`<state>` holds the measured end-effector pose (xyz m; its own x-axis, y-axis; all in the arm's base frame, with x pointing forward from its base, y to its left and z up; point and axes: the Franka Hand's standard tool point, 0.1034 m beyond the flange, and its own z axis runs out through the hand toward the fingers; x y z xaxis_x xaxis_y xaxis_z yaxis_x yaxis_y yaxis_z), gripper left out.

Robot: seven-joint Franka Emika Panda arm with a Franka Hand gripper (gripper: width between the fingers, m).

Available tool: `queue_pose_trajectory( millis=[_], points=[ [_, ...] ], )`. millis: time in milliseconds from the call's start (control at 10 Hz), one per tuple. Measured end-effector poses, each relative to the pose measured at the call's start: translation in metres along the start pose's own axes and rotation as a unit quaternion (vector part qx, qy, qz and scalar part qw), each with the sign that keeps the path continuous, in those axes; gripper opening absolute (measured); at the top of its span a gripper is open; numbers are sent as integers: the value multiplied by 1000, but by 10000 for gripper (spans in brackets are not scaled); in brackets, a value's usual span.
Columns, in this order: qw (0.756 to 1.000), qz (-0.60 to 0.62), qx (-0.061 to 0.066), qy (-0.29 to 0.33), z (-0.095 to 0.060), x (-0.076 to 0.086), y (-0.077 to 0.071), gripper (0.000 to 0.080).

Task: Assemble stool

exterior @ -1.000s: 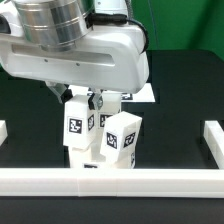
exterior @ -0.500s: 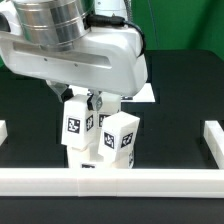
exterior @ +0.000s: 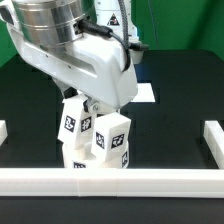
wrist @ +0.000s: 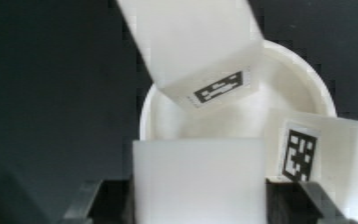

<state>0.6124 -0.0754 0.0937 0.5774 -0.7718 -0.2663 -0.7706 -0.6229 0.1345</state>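
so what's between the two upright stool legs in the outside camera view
Not the gripper: it comes down at the top of the left leg, apparently shut on that leg, seen in the wrist view.

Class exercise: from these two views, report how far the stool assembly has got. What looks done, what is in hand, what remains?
Done: the right leg already stands up from the seat by the front rail. In hand: the gripper is shut on the left leg over the seat. Left: seating that leg; whether more legs remain, the views don't show.

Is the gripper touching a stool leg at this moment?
Touching. In the wrist view the gripper is closed on a white leg, its dark fingers pressed against both sides.
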Motion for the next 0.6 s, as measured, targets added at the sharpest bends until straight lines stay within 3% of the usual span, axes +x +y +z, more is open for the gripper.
queue_pose_trajectory(
  millis=[600],
  points=[
    [984,178,2,3,0,0,-2,340]
  ],
)
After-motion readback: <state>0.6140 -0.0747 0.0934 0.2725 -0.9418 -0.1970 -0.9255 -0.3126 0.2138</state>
